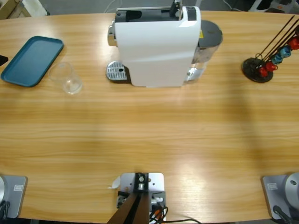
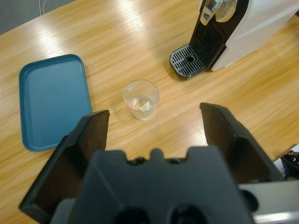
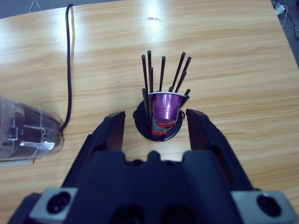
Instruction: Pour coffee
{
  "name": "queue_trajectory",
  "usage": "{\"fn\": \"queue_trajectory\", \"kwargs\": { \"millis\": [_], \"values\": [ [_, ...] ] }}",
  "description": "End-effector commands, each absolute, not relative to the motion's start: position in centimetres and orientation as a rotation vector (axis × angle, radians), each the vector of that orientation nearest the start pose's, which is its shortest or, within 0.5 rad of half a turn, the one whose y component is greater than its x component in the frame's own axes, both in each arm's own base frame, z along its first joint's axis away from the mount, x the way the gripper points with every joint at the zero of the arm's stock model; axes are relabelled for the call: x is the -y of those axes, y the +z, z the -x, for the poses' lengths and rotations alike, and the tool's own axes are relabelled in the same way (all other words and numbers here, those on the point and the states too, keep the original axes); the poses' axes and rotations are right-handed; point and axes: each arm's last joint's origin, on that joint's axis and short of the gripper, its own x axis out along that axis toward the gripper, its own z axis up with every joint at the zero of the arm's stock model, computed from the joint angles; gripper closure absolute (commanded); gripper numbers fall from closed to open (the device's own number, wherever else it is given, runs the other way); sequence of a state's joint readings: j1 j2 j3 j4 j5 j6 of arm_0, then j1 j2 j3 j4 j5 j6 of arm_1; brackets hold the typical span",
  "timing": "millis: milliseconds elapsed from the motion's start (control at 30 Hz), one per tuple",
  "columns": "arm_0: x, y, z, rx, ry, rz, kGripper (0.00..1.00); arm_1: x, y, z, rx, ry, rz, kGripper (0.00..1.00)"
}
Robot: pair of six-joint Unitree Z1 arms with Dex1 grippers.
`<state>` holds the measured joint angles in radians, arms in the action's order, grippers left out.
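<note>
While both grippers (image 2: 154, 123) (image 3: 152, 121) hang open, the wooden table (image 1: 149, 135) bears a tray (image 1: 32, 60), glass (image 1: 67, 78) and coffee machine (image 1: 156, 46)

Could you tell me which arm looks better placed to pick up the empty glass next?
Probably the left. Its gripper has open jaws pointing at the clear glass beside the teal tray, while the right gripper faces the capsule stand instead.
</note>
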<state>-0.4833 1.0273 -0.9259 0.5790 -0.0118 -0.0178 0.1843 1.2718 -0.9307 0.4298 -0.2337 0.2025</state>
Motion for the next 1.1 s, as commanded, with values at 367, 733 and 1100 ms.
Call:
{"fn": "queue_trajectory", "kwargs": {
  "millis": [367,733,1100],
  "values": [
    [6.2,34.9,-11.5,-0.713,-0.465,-0.181,0.170,-2.1,32.3,-21.8,-0.794,-0.166,-0.024,0.446],
    [6.0,35.0,-11.2,-0.708,-0.466,-0.179,0.170,-2.0,32.2,-22.2,-0.794,-0.168,-0.028,0.538],
    [6.0,35.0,-11.2,-0.707,-0.466,-0.179,0.170,-1.9,32.0,-22.4,-0.797,-0.177,-0.026,0.974]
  ]
}}
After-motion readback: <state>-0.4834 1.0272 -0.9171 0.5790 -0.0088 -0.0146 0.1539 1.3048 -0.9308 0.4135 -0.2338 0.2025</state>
